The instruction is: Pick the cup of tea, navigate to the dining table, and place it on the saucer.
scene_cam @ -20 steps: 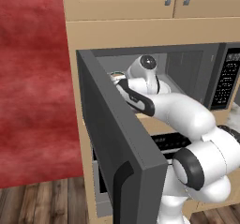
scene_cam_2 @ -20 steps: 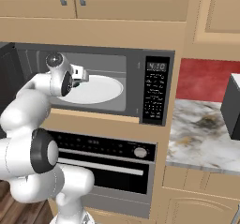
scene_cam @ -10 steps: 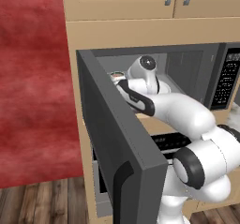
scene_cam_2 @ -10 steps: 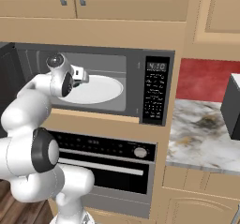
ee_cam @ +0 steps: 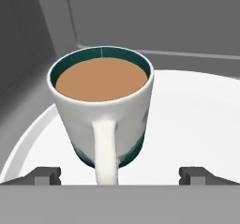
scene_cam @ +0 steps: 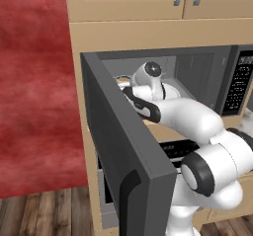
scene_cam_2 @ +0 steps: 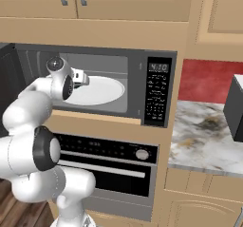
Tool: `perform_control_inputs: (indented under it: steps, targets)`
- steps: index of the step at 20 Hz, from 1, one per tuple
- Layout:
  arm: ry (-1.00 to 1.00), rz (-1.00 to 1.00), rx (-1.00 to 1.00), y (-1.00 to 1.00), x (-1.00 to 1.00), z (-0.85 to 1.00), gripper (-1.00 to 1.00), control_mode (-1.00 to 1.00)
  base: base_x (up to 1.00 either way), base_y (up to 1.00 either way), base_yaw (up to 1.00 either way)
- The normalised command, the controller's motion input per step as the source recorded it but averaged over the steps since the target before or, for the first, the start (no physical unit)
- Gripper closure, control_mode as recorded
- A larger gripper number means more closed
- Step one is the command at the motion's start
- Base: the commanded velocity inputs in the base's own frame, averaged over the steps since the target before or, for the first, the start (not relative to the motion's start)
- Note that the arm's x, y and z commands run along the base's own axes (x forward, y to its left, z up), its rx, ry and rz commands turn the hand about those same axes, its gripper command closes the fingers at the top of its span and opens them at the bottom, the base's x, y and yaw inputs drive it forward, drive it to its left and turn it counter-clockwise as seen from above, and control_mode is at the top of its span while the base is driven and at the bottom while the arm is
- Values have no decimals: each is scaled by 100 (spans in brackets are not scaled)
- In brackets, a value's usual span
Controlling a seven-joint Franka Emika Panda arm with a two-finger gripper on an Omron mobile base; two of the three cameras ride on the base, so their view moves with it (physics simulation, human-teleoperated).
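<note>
Cup of tea (ee_cam: 103, 110) sat upright on white turntable plate (ee_cam: 197, 120) inside microwave (scene_cam_2: 137, 86), toward left side of cavity; handle pointed straight at the camera in hand view; tea near the brim; teal band at the base. Microwave door (scene_cam: 123, 151) swung wide open to the left; arm reached in past it; cup rim just visible behind the wrist in left base view (scene_cam: 122, 81).

Gripper (ee_cam: 121, 174) was fully open, holding nothing; fingertips (ee_cam: 44, 175) showed low on either side of the cup, near its base but not touching; cup centred betw. them.

Judgement: step in hand = approach for pick, grasp not yet made. To do it well: ease fwd so fingers straddle the body, not the handle; handle sat in the gap, so squeeze should land on the walls either side of it; grip mid-height rather than at the base so cup won't tip; close gently, tea is full and could slop; lift a little only, cavity roof looked low; back straight out, mind door edge on left. Table & saucer come later.
</note>
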Motion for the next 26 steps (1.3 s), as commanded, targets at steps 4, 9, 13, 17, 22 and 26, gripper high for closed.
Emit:
perform_control_inputs:
  steps: [4,9,13,17,22,26]
  targets:
    - [0,0,0,1,31,0,-100,-100,0,0,0]
    - [0,0,0,0,20,0,-100,-100,0,0,0]
    - [0,0,0,0,0,0,-100,-100,0,0,0]
    - [0,0,0,0,0,0,-100,-100,0,0,0]
    - [0,0,0,0,0,0,100,-100,0,0,0]
    - [0,0,0,0,0,0,100,-100,0,0,0]
